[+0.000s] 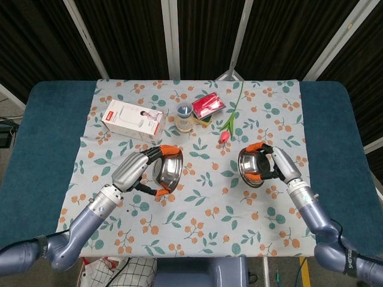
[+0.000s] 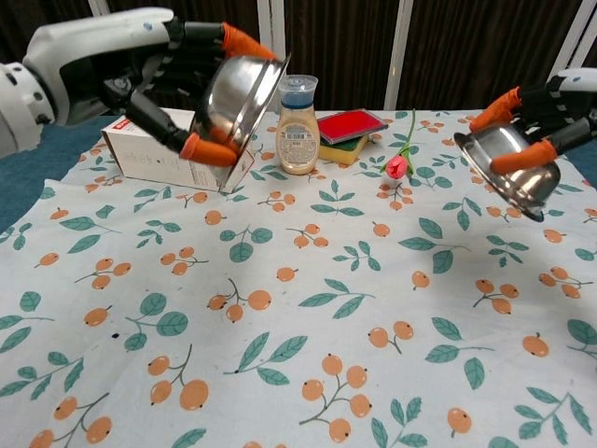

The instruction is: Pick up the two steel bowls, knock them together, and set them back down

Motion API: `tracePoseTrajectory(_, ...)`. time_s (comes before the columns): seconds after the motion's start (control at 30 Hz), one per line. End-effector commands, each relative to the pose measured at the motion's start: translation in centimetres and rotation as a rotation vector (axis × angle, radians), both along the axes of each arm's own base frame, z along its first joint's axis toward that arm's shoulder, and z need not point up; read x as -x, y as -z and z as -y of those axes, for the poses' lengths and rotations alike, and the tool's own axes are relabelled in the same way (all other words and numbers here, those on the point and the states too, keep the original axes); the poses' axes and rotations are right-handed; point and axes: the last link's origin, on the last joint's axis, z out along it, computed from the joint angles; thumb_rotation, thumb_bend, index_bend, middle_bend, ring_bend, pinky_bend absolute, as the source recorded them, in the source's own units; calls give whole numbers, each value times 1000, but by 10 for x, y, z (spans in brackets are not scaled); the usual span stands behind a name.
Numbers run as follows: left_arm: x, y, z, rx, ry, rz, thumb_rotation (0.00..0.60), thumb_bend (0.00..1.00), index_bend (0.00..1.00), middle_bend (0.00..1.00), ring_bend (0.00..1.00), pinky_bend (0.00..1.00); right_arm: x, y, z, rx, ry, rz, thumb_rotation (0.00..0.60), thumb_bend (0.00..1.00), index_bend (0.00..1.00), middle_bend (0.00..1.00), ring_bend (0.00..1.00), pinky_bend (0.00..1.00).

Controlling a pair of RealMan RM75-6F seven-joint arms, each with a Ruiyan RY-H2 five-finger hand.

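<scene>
Two steel bowls are in the air above the flowered cloth, well apart. My left hand (image 1: 139, 170) (image 2: 182, 70) grips one steel bowl (image 1: 168, 171) (image 2: 233, 95) by its rim, tilted on edge with its mouth turned right. My right hand (image 1: 277, 165) (image 2: 544, 117) holds the other steel bowl (image 1: 253, 168) (image 2: 508, 164) over the right part of the table, tilted with its mouth facing down and left. Orange fingertips wrap both rims.
A white box (image 1: 133, 119) (image 2: 166, 157) lies at the back left. A sauce bottle (image 1: 185, 116) (image 2: 298, 126), a red and yellow sponge pack (image 1: 207, 106) (image 2: 351, 130) and a red tulip (image 1: 227, 128) (image 2: 399, 161) stand along the back middle. The cloth (image 2: 308, 355) covers the table's near part.
</scene>
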Motion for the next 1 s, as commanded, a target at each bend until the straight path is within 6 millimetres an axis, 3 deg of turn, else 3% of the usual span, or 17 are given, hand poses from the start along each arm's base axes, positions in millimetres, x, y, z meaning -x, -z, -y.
tracePoseTrajectory(0.03,15,4,6,47,-25,-73,600,264,307,487,362,502,17,18,-9,23,-78,-169,600,591,965,898,1000,1000)
tracePoseTrajectory(0.27,32,12,11,103,-31,-214,600,265,270,449,326,481,32,41,-19,45,-174,-312,600,591,963,898,1000,1000)
tracePoseTrajectory(0.4,44,21,12,166,-14,-362,600,265,242,401,285,445,38,55,-27,47,-241,-397,600,590,863,863,943,1000)
tracePoseTrajectory(0.47,49,27,13,173,-12,-397,600,262,234,376,267,418,37,61,-32,62,-275,-418,600,591,704,744,819,965)
tracePoseTrajectory(0.6,56,36,14,208,-23,-458,600,191,130,257,186,311,38,71,-43,38,-310,-426,600,590,199,390,493,711)
tracePoseTrajectory(0.67,60,39,14,220,-23,-496,600,149,54,191,139,286,37,75,-48,14,-320,-432,600,583,54,265,372,620)
tracePoseTrajectory(0.8,65,40,15,228,-22,-555,600,84,0,53,32,255,34,78,-54,0,-330,-426,600,507,0,44,154,484)
tracePoseTrajectory(1.0,71,39,14,195,-14,-625,600,38,0,0,0,198,28,83,-61,-37,-330,-403,597,453,0,0,32,407)
